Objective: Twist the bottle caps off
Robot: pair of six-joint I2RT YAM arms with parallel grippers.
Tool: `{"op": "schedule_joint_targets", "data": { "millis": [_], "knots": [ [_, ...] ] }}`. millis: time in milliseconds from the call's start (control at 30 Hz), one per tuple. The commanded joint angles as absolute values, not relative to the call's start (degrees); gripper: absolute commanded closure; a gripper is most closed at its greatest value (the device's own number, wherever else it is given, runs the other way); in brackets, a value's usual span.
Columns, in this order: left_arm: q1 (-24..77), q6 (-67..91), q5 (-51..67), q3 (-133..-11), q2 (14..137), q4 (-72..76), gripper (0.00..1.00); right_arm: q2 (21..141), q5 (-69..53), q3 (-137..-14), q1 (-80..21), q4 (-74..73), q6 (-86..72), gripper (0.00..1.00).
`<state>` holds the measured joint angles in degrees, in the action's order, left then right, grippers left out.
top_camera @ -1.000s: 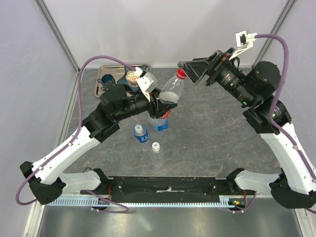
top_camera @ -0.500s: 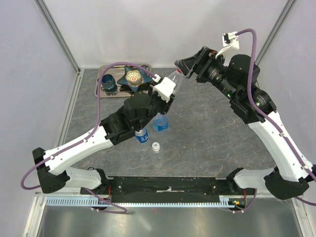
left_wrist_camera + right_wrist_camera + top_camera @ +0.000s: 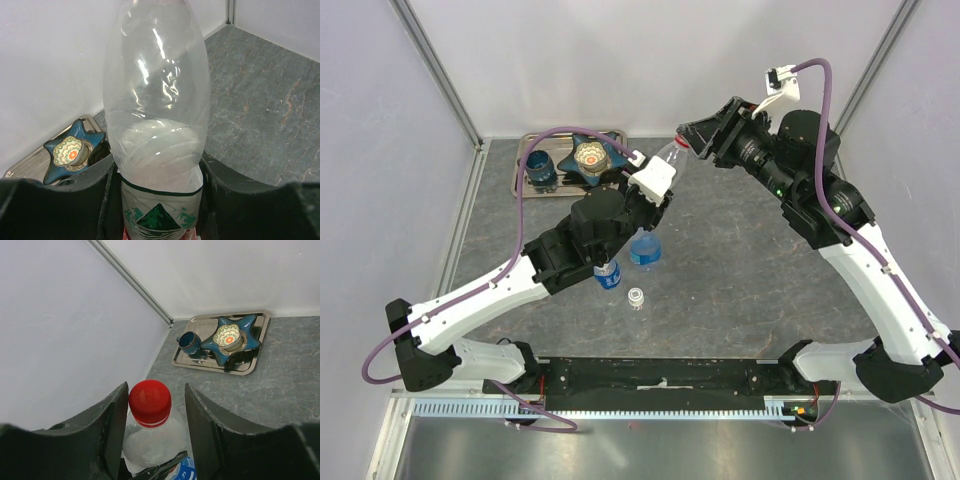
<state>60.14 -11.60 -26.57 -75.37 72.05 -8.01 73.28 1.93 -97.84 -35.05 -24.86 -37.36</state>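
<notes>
Left hand (image 3: 159,175) clamped round the red-labelled bottle (image 3: 156,100), low on its body; its wrist view cuts off the top. Right hand (image 3: 156,395) half open and closing, red cap (image 3: 150,401) sitting between its fingers, a gap each side, clear only from that wrist.

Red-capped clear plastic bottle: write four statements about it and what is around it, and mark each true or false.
1. The left tool clamps the red-capped clear plastic bottle by its body. True.
2. The red screw cap is off the bottle. False: it sits on the neck.
3. The right tool has a finger on each side of the cap. True.
4. The blue star-shaped dish sits outside the metal tray. False: it lies in the tray.
</notes>
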Motion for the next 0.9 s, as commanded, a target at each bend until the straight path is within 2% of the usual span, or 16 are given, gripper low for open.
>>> {"op": "schedule_joint_targets", "data": {
  "millis": [0, 200, 300, 333, 400, 433, 633, 733, 767, 833, 867],
  "knots": [
    [60.6, -13.3, -27.9, -76.8, 71.2, -4.9, 0.88, 73.7, 1.7, -97.2, -35.2, -22.9, -37.4, 0.44],
    [60.6, -13.3, -27.8, -76.5, 70.8, -4.9, 0.88, 73.5, 1.2, -96.4, -35.2, -22.6, -37.2, 0.57],
    [60.6, -13.3, -27.8, -76.3, 70.6, -4.8, 0.88, 73.3, 1.0, -95.9, -35.2, -22.7, -36.8, 0.68],
    [60.6, -13.2, -27.7, -76.2, 70.4, -4.7, 0.88, 73.1, 1.0, -95.4, -35.2, -22.6, -36.7, 0.77],
    [60.6, -13.1, -27.4, -75.7, 69.8, -4.1, 0.87, 72.9, 0.8, -95.0, -35.2, -22.7, -36.3, 0.87],
    [60.6, -12.9, -27.2, -75.6, 69.5, -4.0, 0.87, 72.7, 0.7, -94.5, -35.2, -22.7, -36.2, 1.0],
    [60.1, -11.2, -17.9, -74.5, 66.2, -4.2, 0.88, 71.2, -3.0, -94.0, -35.0, -23.4, -31.6, 1.0],
    [56.8, -6.4, -2.2, -75.9, 64.6, -8.2, 0.88, 71.8, -13.9, -96.0, -33.8, -24.9, -26.2, 1.0],
    [52.9, -4.6, 10.1, -76.7, 63.9, -9.0, 0.88, 71.6, -15.7, -96.0, -33.6, -25.2, -25.0, 1.0],
    [48.1, 2.6, 23.4, -77.0, 63.4, -8.3, 0.88, 69.5, -20.4, -93.7, -33.4, -24.2, -21.6, 1.0],
    [44.1, 4.7, 34.7, -77.3, 63.7, -7.6, 0.88, 67.8, -21.4, -92.7, -33.3, -23.5, -20.9, 1.0]
  ]
}}
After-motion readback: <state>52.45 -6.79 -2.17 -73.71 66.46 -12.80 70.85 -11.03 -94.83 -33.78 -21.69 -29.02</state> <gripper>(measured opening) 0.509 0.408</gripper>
